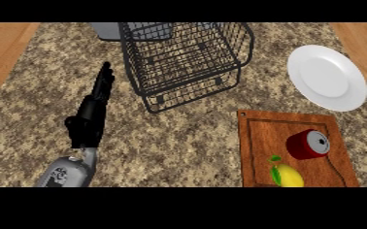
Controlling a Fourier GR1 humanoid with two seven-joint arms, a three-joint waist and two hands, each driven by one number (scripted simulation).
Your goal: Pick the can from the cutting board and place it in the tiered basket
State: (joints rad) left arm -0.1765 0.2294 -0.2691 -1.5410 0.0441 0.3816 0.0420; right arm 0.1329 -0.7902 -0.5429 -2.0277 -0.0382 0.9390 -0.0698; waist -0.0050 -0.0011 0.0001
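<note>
Can (309, 144) on cutting board (257, 140), tiered basket (188, 63) apart

On the speckled granite counter (179, 140) a red can (308, 144) stands upright on the wooden cutting board (254, 148) at lower right, its silver top facing up. A yellow lemon (289, 175) with a green leaf sits near it on the same board. A white plate (327, 76) rests above the board. The black wire tiered basket (188, 60) stands at top centre. The left hand (93, 111) shows at left, fingers (106, 77) straight, pointing up.
</note>
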